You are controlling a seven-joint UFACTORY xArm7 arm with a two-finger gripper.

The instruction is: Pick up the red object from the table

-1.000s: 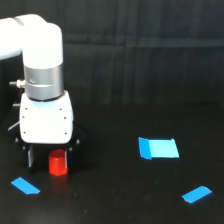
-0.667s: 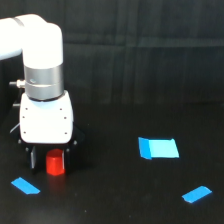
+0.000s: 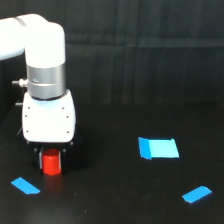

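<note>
We are looking at the white arm standing over the near left part of the black table point(image 3: 120, 200), with its gripper point(image 3: 51, 161) pointing straight down. The red object point(image 3: 51, 164) is sitting directly beneath the white gripper head, between the dark fingers point(image 3: 41, 158), which are showing on either side of it; they appear to be closing tight against its sides, though we cannot tell whether they are truly pressing it. Its lower edge is hanging close to the table, and we cannot tell whether it is touching. A small blue tape strip point(image 3: 25, 185) is lying just to the near left of it. Well off to the right, a larger blue rectangle point(image 3: 158, 148) is lying flat, and another blue strip point(image 3: 197, 194) is lying nearer and farther right.
</note>
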